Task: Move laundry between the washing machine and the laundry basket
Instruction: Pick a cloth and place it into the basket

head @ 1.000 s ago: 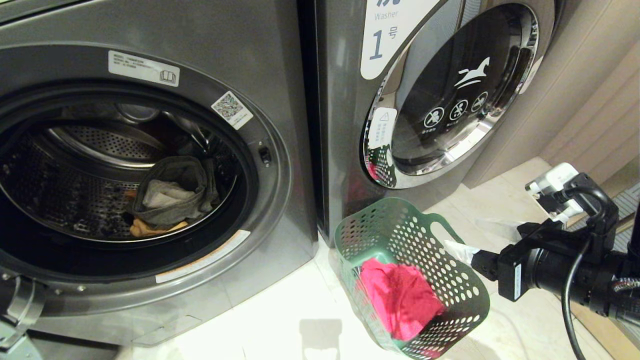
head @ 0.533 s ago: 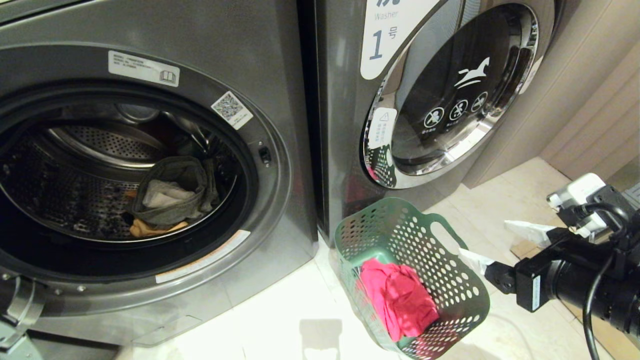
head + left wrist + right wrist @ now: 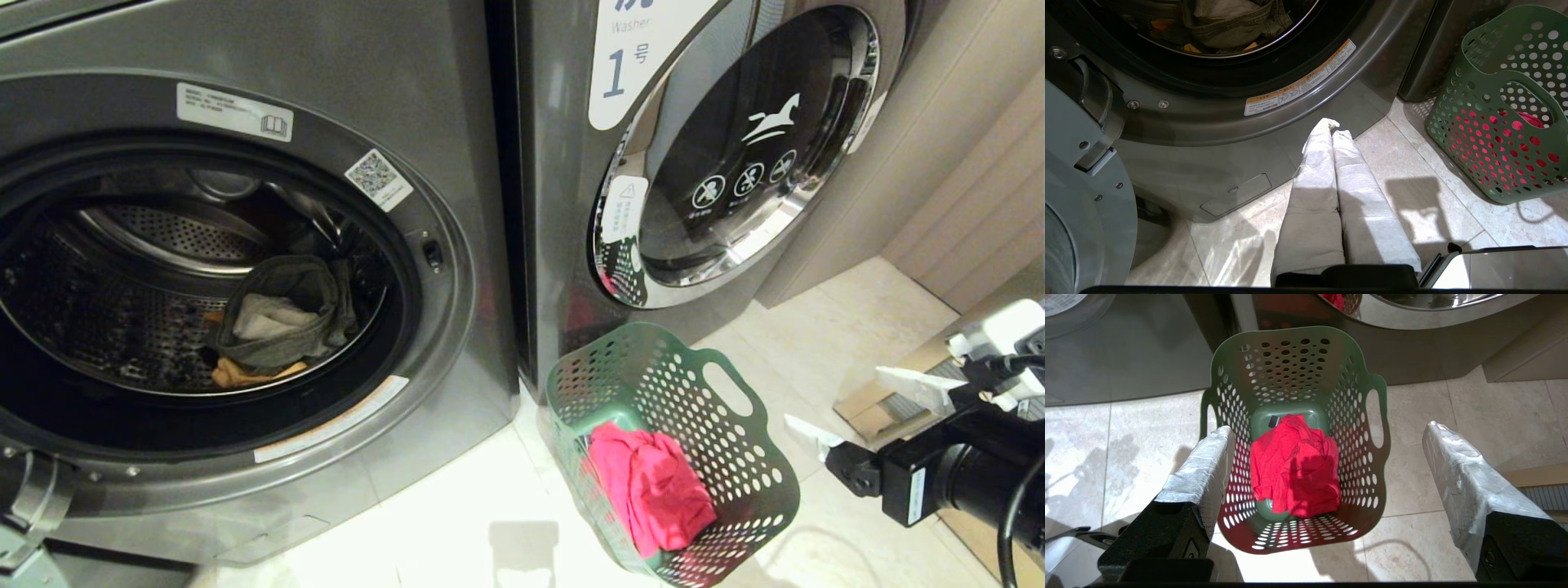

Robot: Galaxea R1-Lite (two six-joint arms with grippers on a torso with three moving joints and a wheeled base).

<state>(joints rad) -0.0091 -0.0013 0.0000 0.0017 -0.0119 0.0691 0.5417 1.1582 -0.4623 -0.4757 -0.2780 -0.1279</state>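
**Red garment in the green basket, right claw spread wide above it**

Laundry is split between two places. A bright red garment [image 3: 1295, 465] lies crumpled on the bottom of the green perforated laundry basket [image 3: 739, 457], which stands on the pale tiled floor [image 3: 457, 514] just in front of the gap between two dark grey front-loading machines. The basket stands upright, its mouth facing up, and one loop handle [image 3: 727, 388] faces up.

In the open washing machine [image 3: 408, 98] on the left, a grey-green piece [image 3: 286, 314] sits bunched low in the steel drum [image 3: 122, 327], with a yellow-orange garment [image 3: 245, 374] showing beneath its lower edge. That machine's door [image 3: 1081, 228] is swung open on its hinge. The neighbouring machine [image 3: 555, 204], labelled "1" with a horse logo on its chrome-rimmed door, is closed.

The right claw [image 3: 1327, 449] hangs over the basket's far-right side, its two cloth-wrapped fingers [image 3: 1206, 469] spread wide apart with nothing between them; seen from its wrist, the red garment lies straight below the gap. In the head view the right arm reaches in from the right edge, clear of the basket rim.

The left claw [image 3: 1331, 124] is low near the floor in front of the open machine, its wrapped fingers pressed together and empty, pointing toward the machine's lower front panel.
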